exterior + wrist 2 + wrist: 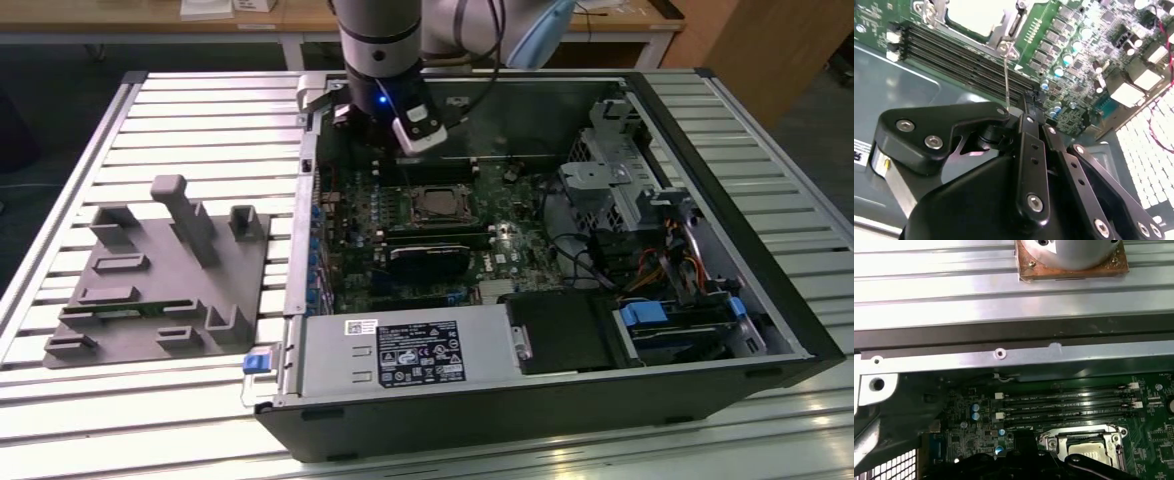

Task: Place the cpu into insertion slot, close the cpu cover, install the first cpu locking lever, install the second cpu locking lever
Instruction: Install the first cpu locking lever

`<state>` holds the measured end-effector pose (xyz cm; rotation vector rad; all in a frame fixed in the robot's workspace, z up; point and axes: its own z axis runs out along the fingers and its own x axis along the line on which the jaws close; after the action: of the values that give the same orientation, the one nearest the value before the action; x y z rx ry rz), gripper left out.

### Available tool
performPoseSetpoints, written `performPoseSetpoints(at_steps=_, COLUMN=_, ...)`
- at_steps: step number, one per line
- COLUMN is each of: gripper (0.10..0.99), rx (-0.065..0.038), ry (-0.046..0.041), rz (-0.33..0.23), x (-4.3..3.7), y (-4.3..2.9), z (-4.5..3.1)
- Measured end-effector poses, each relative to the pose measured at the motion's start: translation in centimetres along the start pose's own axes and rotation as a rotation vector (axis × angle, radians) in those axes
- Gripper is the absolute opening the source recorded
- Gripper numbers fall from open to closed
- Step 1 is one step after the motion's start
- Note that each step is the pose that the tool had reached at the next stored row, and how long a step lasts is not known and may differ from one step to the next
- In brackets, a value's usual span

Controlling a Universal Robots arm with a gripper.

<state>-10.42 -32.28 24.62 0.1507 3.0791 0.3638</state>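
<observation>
Computer case of black steel (534,425) lies open on its side on the slatted aluminium table (200,110). Beside it, towards the exterior view's left, is a grey moulded fixture plate (160,280).

Bedded in the case are the green motherboard (514,200), a silvery power supply box (327,355) and a blue plastic drive caddy (657,315) among cables. The supply's black label (416,352) carries white print I can't make out from here.

On the board, the square metal-rimmed insertion slot (434,206) holds the pale silvery square cpu (979,15), just beside the long black memory slots (1064,402). The dull metal cpu cover frame (1054,442) lies down around the chip.

The black linkage gripper (1014,107) hangs close over the socket. Its jaws look drawn almost together beside the free end of a thin steel wire locking lever (1006,75), which stands up from the socket's corner.
</observation>
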Motion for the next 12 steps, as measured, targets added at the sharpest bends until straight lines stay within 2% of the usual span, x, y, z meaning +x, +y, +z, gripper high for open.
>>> performPoseSetpoints(at_steps=3, gripper=0.106, rx=0.0, ry=-0.0001, rz=0.0, x=-0.71, y=0.06, z=0.03)
performPoseSetpoints(at_steps=12, gripper=0.106, rx=0.0, ry=-0.0002, rz=0.001, x=-3.7, y=0.34, z=0.18)
